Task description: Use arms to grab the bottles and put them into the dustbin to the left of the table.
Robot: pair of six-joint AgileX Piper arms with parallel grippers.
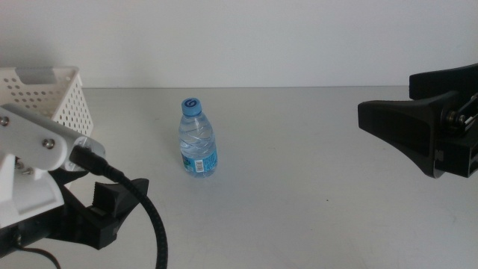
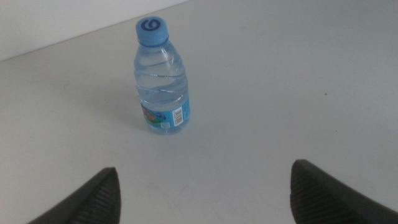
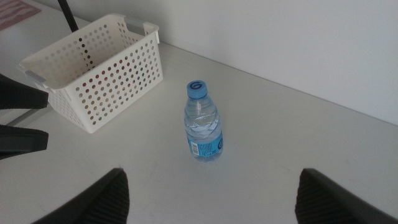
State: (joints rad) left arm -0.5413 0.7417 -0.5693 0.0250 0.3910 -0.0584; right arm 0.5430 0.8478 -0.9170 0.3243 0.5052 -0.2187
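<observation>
I see a small clear water bottle (image 1: 199, 139) standing upright on the light-grey table (image 1: 314, 149), a little left of centre in the middle view. Its blue cap (image 1: 192, 106) is on, and a blue label wraps the lower part of the body. Nothing touches it; bare tabletop lies all around.

To its left, at the table's left side, sits the white perforated basket (image 1: 46, 95) that serves as the dustbin. In my right wrist view the basket (image 3: 96, 71) shows its open top and a handle slot in the end wall, and it stands apart from the bottle (image 3: 203, 122). I cannot make out what lies inside it.

The left gripper (image 2: 205, 193) hangs over the table on the near-left side, pointed at the bottle (image 2: 161, 78). Its two dark jaws stand wide apart and hold nothing; the bottle sits ahead of them, well short of the gap. In the middle view this arm's white housing (image 1: 30, 142) and thick black cable (image 1: 142, 205) fill the lower left corner.

The right gripper (image 3: 211, 196) waits at the table's right side, also spread wide and empty, facing the bottle and basket from a distance. In the middle view it shows as an all-black shape (image 1: 426, 127) at the right edge, well apart from the bottle.
</observation>
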